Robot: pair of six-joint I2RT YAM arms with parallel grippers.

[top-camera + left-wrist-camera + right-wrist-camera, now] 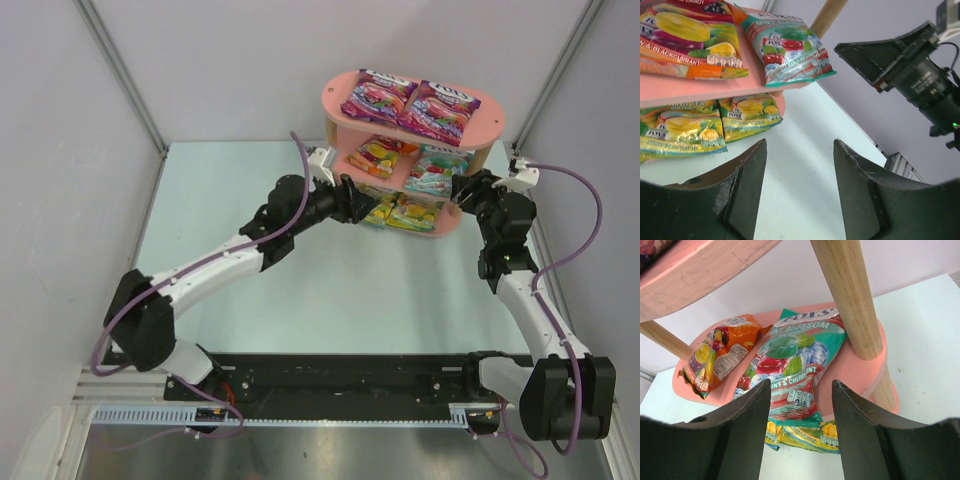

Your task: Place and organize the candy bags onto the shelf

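Left pincer (800, 150) agape, right pincer (801, 389) agape, candy bags (378, 96) on shelf (492, 112), seemingly six

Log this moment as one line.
shelf: six candy bags placed, two per tier | left gripper: open, empty, near bottom tier | right gripper: open, empty, facing middle tier

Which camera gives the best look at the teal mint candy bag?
The right wrist view: the teal bag fills the centre, label readable. The left wrist shows it smaller and angled; the top view only a part, under the shelf top.
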